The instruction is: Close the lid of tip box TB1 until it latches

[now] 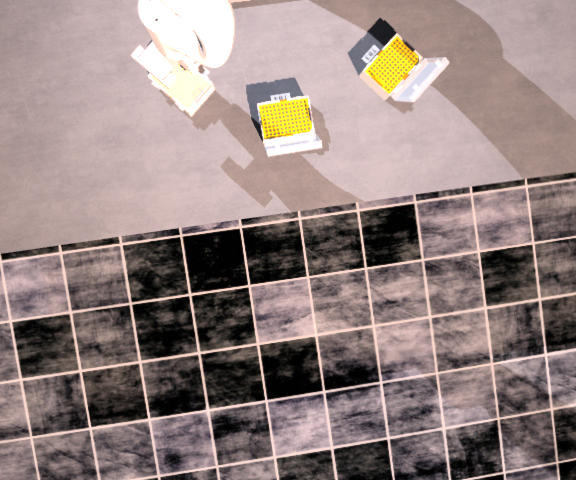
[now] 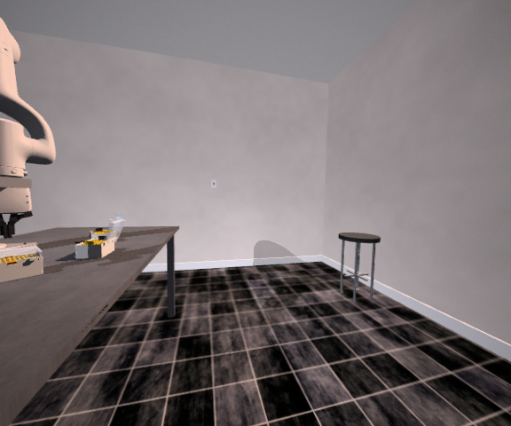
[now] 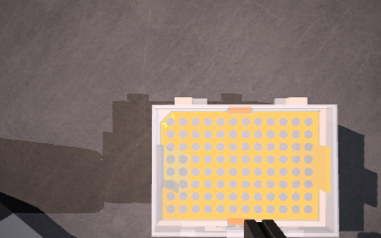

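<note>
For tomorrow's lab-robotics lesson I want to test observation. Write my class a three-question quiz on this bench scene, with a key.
1. True or false: the hand grips a tip box.
2. In the top view, how many tip boxes show their yellow racks in plain sight? A) one B) two C) three
3. Fill in: by the right wall, a ___ stands on the tiled floor.
Key: 1 false, the hand is shut on nothing. 2 B, the middle box and the right box. 3 stool.
</note>
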`<state>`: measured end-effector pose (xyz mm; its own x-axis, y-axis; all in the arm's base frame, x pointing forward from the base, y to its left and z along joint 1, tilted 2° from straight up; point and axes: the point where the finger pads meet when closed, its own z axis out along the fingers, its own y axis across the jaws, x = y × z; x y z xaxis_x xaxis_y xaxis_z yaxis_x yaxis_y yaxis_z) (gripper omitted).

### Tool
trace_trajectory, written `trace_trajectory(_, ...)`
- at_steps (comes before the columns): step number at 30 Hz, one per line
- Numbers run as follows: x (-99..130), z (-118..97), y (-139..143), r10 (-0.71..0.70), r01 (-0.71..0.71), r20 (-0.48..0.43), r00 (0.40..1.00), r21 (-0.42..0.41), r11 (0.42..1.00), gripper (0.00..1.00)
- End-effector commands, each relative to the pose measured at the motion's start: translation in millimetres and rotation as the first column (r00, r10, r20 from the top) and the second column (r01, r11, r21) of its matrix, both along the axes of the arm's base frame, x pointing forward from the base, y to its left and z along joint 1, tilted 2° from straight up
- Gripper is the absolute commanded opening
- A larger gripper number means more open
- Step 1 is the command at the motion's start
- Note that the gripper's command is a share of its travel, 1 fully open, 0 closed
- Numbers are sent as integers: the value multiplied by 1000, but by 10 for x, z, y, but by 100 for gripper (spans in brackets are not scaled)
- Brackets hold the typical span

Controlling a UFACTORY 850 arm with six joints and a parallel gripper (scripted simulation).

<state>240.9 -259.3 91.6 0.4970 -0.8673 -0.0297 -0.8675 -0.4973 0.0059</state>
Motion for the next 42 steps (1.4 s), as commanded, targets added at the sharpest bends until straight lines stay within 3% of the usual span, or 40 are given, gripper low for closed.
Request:
trace_trajectory(1,5,3,-4,0,0,1,1000,-1,1000,0)
trace_trajectory(21,-2,-297,3,0,0,1,1000,-1,1000,0)
trace_trajectory(42,-2,-330,3,0,0,1,1000,-1,1000,0)
